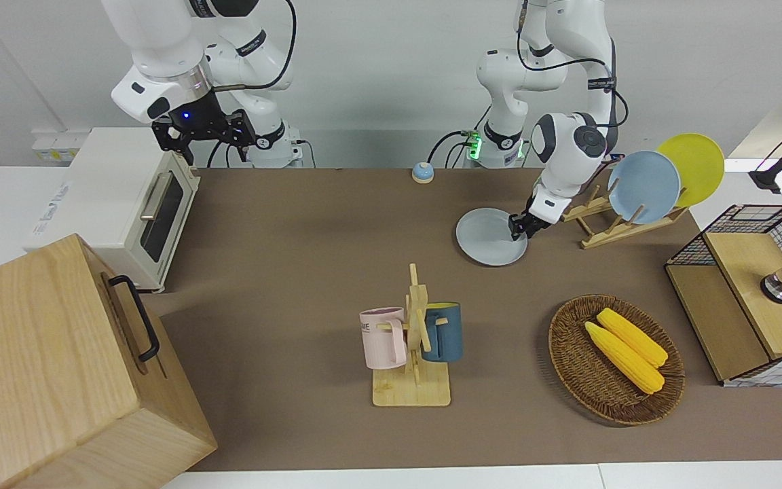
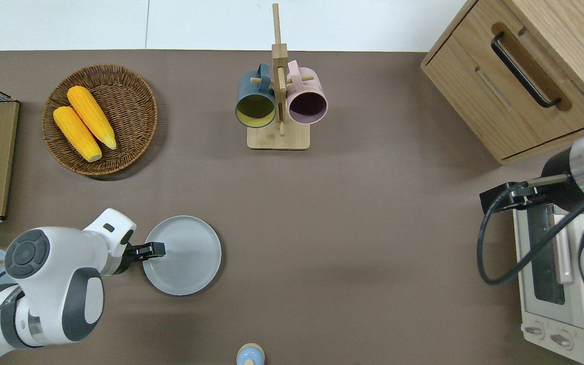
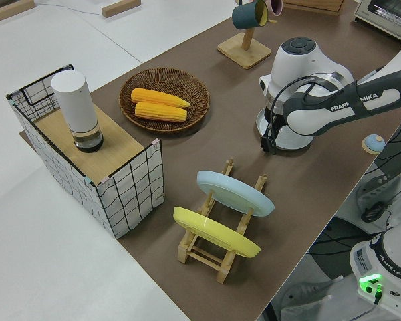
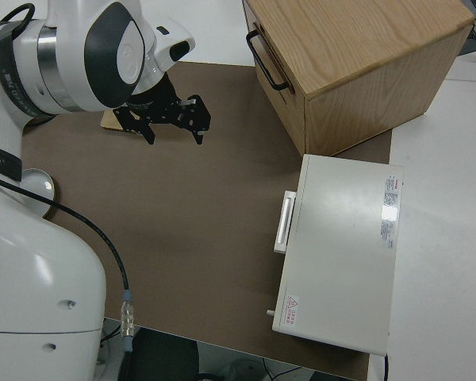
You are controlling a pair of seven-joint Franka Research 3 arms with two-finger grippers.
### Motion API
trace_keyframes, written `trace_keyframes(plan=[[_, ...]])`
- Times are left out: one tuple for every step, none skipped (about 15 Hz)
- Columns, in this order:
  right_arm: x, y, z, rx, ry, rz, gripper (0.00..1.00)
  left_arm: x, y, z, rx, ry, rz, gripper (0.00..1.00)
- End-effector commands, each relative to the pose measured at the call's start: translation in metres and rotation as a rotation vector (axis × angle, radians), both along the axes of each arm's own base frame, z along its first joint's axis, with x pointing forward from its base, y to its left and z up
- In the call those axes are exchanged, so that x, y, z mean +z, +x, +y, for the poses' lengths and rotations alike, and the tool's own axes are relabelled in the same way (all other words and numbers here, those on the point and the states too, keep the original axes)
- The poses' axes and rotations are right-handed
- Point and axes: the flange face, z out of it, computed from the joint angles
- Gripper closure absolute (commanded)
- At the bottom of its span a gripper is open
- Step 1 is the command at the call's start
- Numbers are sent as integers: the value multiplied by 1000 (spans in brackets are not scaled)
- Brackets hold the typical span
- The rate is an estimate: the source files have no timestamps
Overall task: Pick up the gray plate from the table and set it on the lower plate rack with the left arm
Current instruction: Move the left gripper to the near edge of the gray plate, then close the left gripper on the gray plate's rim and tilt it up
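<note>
Overhead view: we see the left hand [image 2: 156,249] down at the gray plate [image 2: 185,258], at its rim.
Fingers: partly open; we cannot tell whether they are moving.
Plate: flat on the counter [image 2: 348,228], near the lower plate rack [image 1: 611,227].
Right arm: parked.

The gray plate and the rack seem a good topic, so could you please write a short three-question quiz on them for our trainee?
1. True or false: the gray plate lies flat on the table.
2. Which plates already stand in the lower plate rack? A) light blue and yellow B) gray and pink
3. Fill in: the left gripper is at the plate's ____.

Key: 1 true; 2 A, the light blue plate and the yellow plate; 3 rim, at the edge toward the rack. The right arm is parked.
</note>
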Motion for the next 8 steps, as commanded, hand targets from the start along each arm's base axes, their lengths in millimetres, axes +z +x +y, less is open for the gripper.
trace_keyframes(plan=[[4,-2,-2,-14,-7,0,17,-6,-2,-3,15,1,0,1000],[4,-2,-2,-14,-7,1,17,-6,-2,-3,15,1,0,1000],[4,-2,-2,-14,-7,0,17,-6,-2,-3,15,2,0,1000],[3,-2,-3,-16,-7,2,17,-6,-2,-3,15,2,1,1000],[4,-2,-2,-14,-7,0,17,-6,-2,-3,14,3,-2,1000],[4,-2,-3,-16,-7,0,17,-6,-2,-3,13,3,0,1000],[4,-2,-2,-14,-7,0,17,-6,-2,-2,12,5,-2,1000],[3,-2,-3,-16,-7,2,17,-6,-2,-2,12,5,-2,1000]])
